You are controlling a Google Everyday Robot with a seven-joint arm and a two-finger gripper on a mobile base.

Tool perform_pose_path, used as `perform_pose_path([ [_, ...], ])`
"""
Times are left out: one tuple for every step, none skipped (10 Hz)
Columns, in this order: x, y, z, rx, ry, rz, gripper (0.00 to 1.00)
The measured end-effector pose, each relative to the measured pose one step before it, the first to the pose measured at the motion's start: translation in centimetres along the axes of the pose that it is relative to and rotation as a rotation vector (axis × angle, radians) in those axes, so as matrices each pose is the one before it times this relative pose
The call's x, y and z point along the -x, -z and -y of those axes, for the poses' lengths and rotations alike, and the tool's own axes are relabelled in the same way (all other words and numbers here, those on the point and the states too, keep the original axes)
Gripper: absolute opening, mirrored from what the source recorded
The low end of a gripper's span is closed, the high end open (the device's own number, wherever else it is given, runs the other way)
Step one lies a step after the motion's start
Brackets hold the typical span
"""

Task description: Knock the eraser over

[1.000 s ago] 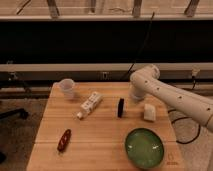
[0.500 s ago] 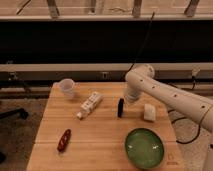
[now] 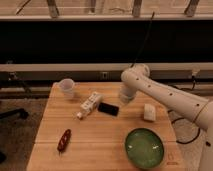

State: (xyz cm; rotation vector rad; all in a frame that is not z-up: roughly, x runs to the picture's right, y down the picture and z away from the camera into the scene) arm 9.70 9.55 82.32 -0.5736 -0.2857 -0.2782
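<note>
The eraser (image 3: 108, 108) is a thin black block lying flat on the wooden table (image 3: 100, 150), just right of the long white box with dark markings (image 3: 90, 104). My gripper (image 3: 123, 98) hangs at the end of the white arm, just above and to the right of the eraser, close to its right end. I cannot tell whether it touches the eraser.
A clear plastic cup (image 3: 66, 87) stands at the back left. A small off-white block (image 3: 149, 112) lies right of the gripper. A green bowl (image 3: 145, 147) sits at the front right. A red object (image 3: 64, 140) lies at the front left.
The eraser stood upright beside the gripper before; now it lies flat, tipped to the left toward the white box. The arm has shifted slightly left.
</note>
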Motion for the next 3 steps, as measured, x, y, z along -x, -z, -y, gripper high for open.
perform_pose_path([
  [0.017,0.204,-0.001,-0.00277,-0.00132,0.00513,0.0],
  [-0.373,0.409,0.114,-0.00429,-0.01076,-0.00097,0.0],
  [-0.714,0.208,-0.362,0.00563,0.00079,-0.00355,0.0],
])
